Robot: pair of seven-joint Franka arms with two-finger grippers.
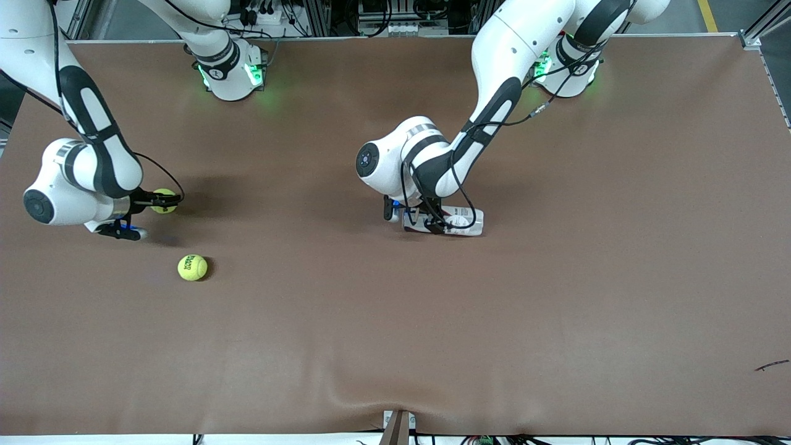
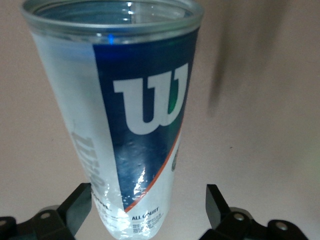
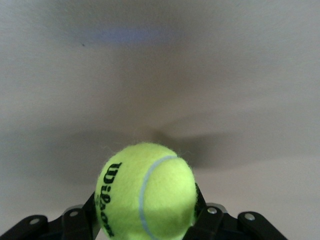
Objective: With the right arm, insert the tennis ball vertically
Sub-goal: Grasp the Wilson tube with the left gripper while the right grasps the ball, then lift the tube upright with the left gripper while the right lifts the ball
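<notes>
Right gripper point(image 1: 143, 214) pinching a Wilson tennis ball point(image 3: 146, 191) between both fingers, low at the right arm's end of the table. Wilson ball can point(image 2: 131, 120) well apart toward the table's middle, lying on its side between the spread, non-touching fingers of the left gripper point(image 2: 149, 210) (open mouth pointing toward that wrist). Needs standing upright for a vertical drop, probably. Second tennis ball point(image 1: 192, 267) loose on table point(image 1: 556, 296).

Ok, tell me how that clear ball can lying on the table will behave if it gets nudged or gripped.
The can lies on its side, so a nudge would probably roll it. Its clear, thin-looking plastic wall may flex under a squeeze. It appears empty, so likely light. The left tool straddles it, fingers open and apart from it.
</notes>
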